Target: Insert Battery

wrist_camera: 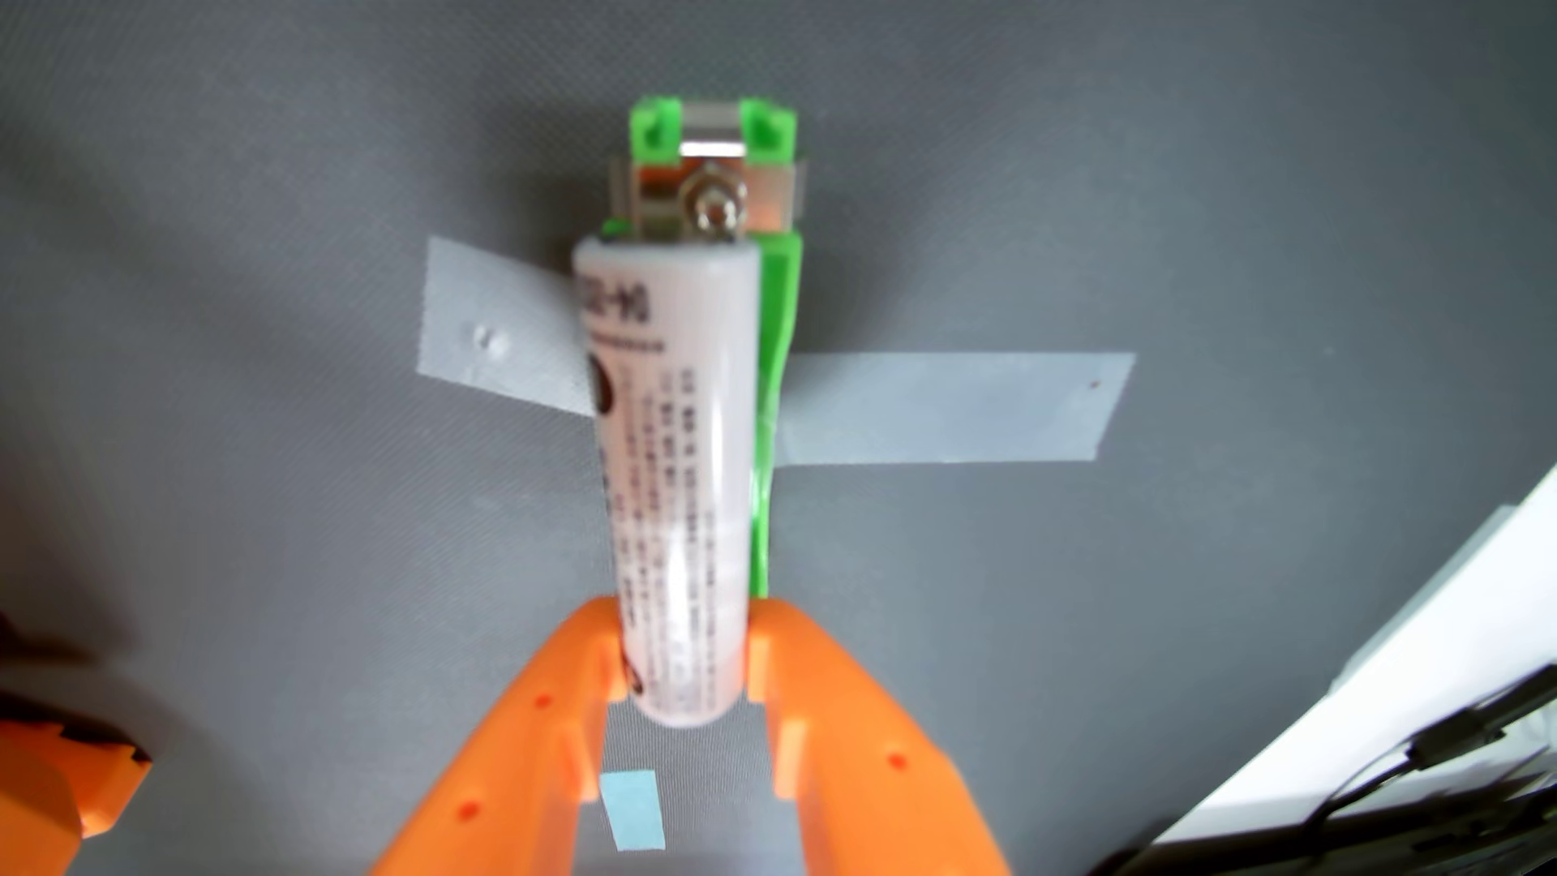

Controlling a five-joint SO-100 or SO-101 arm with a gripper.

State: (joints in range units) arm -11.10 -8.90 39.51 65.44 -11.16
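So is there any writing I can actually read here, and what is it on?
White battery held in the orange hand: several lines of small print run along it, all too blurred to read.
Large characters near its top end: also blurred, not legible.
Green battery holder, clear tape, blue tape: no text.

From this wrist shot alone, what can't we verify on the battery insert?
- Near end of the green holder: hidden behind the battery and orange gripper.
- Battery seated or hovering above the holder: no side view.
- Label print: too blurred to read.
- Metal contact: whether the battery tip touches it is unclear.
- Dark cables: cut off at the bottom right corner.
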